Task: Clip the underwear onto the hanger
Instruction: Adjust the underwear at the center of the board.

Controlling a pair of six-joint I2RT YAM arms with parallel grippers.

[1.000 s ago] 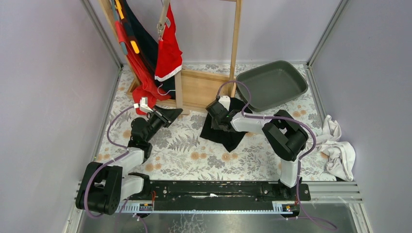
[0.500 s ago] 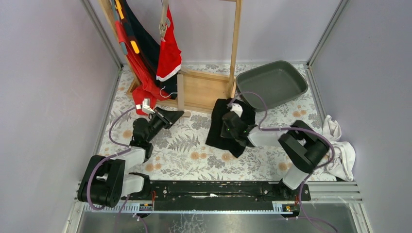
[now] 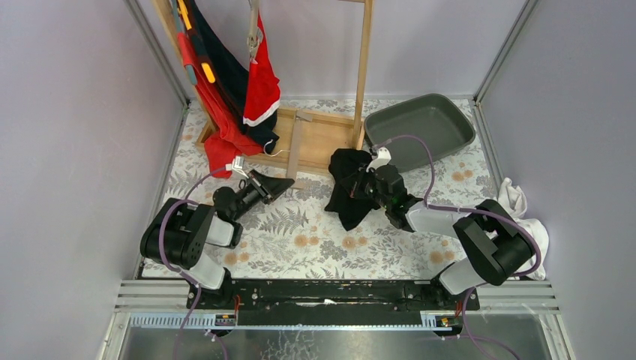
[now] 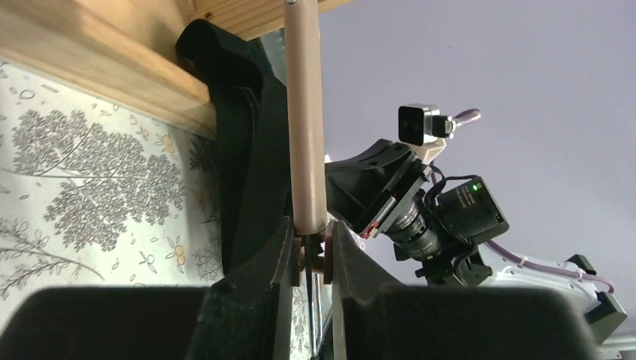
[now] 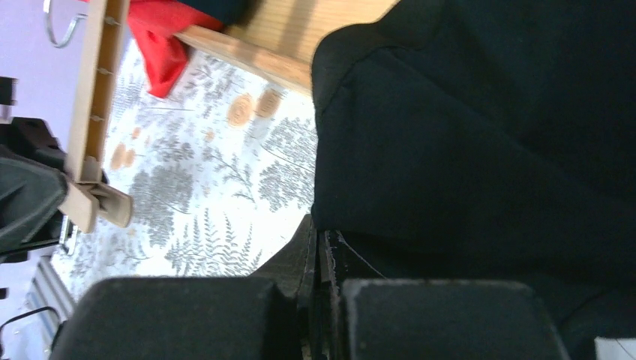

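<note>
Top cam high, rear of rig, down onto desk (image 3: 300, 244); wrist cams low, close; all three w/ hanger (image 5: 91, 112).

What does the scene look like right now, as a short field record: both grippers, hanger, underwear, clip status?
left gripper: shut on one end of the hanger
right gripper: shut on an edge of the underwear
hanger: tan bar, far end over the wooden rack base
underwear: black, bunched, between hanger and gray tray
clip status: not yet clipped; underwear and hanger apart
already hanging: red garments on the rack
</note>
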